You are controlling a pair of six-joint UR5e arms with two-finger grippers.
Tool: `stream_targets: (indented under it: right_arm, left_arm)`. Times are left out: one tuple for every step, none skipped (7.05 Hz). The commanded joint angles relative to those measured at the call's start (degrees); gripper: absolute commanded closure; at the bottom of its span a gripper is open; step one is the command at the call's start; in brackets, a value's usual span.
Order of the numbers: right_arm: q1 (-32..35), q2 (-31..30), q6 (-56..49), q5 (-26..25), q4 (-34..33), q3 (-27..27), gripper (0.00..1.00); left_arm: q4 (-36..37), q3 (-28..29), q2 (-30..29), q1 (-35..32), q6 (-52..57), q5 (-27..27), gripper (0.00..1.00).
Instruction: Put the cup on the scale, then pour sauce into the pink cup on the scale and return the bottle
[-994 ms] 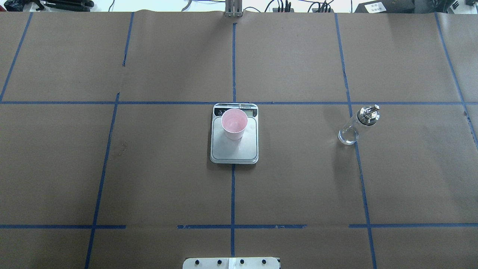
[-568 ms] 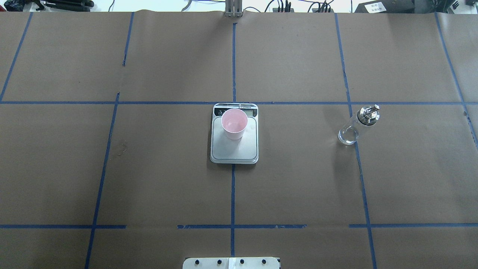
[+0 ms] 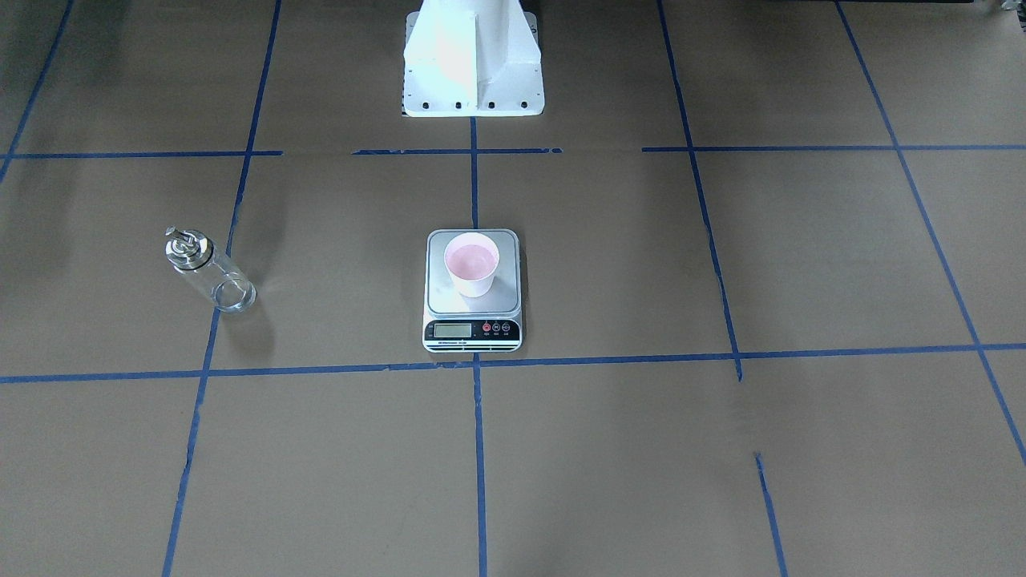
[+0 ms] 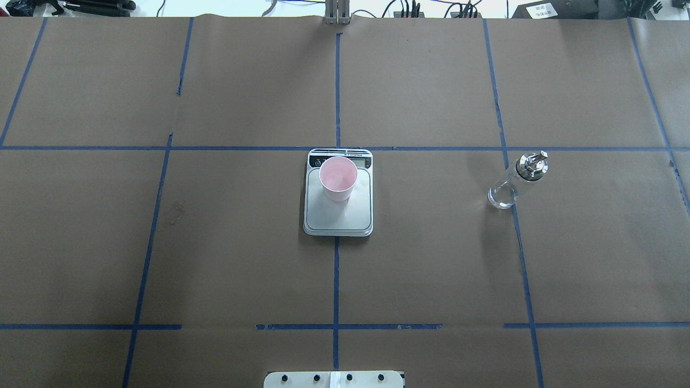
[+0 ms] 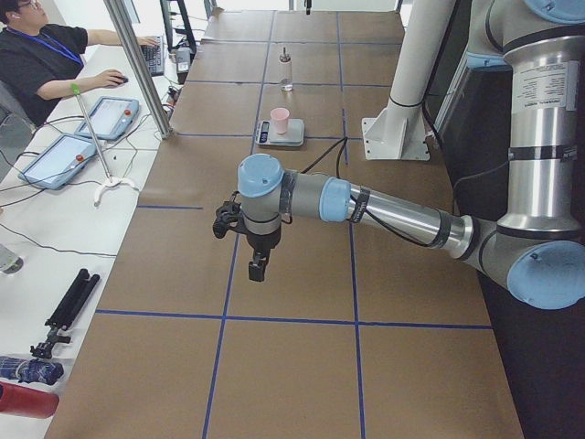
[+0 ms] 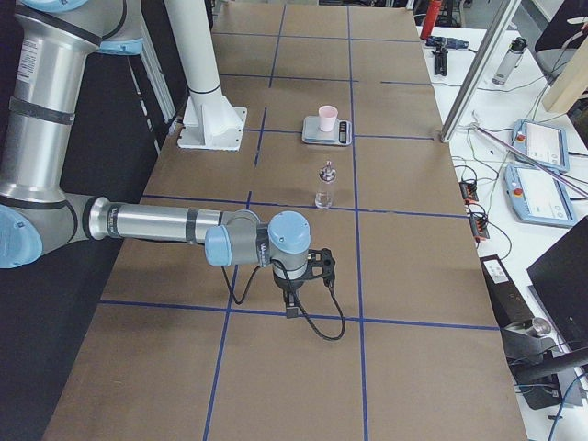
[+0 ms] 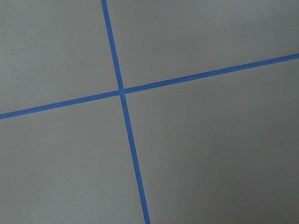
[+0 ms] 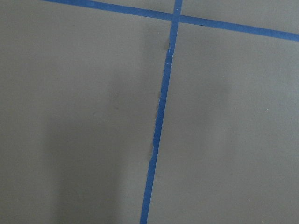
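Broadly, we see a long counter (image 4: 431, 258) covered in brown paper and crossed by blue tape lines (image 4: 336, 280). Both arms reach out low over its two ends, well apart from the task's things. From the side, the left arm (image 5: 393, 215) stretches over the counter's left end, and the right arm (image 6: 156, 223) does the same over the right end. A white pedestal (image 3: 473, 56) stands at the robot's edge of the counter, in line with the middle tape line.

Next in size, the scale (image 4: 338, 215) lies flat at the counter's middle on that tape line, with its display strip turned away from the robot. The bottle (image 4: 509, 186) stands upright on a tape line to the robot's right of the scale, well apart from it, with its silver cap on top. The cup (image 4: 338, 180) stands upright on the scale's steel platform, nearer the display end. We cannot tell whether anything is in it.

Lastly, the left tool (image 5: 259, 268) and the right tool (image 6: 292, 308) each point down at bare paper near a tape line. We cannot tell how wide either stands. Neither wrist view shows more than paper and crossing tape.
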Motion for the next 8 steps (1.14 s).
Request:
stream_targets:
  right_arm:
    - [0.00,0.01,0.09,0.14,0.18,-0.21,0.00]
    - [0.00,0.01,0.09,0.14,0.27,-0.30,0.00]
    - [0.00,0.01,0.09,0.14,0.35,-0.30,0.00]
    - [0.00,0.01,0.09,0.14,0.35,-0.21,0.00]
    - [0.00,0.01,0.17,0.14,0.44,-0.21,0.00]
    - [0.00,0.01,0.17,0.14,0.53,-0.12,0.00]
    - [0.00,0.01,0.35,0.14,0.36,0.14,0.00]
    - [0.00,0.01,0.35,0.14,0.35,0.14,0.00]
  left_arm:
    - [-0.30,1.95,0.04,-0.01,0.40,0.03,0.00]
    - [-0.48,3.71,1.17,0.07,4.15,0.21,0.00]
    - [-0.48,5.38,1.71,-0.10,6.80,0.21,0.00]
    - [-0.57,5.74,2.84,-0.19,6.82,0.21,0.00]
    - [-0.74,5.57,3.38,-0.71,6.74,0.21,0.00]
    - [-0.83,5.13,3.38,-0.98,6.65,0.21,0.00]
    - [-0.57,4.78,2.42,-1.07,6.21,0.30,0.00]
    - [-0.57,4.69,2.42,-1.07,6.21,0.38,0.00]
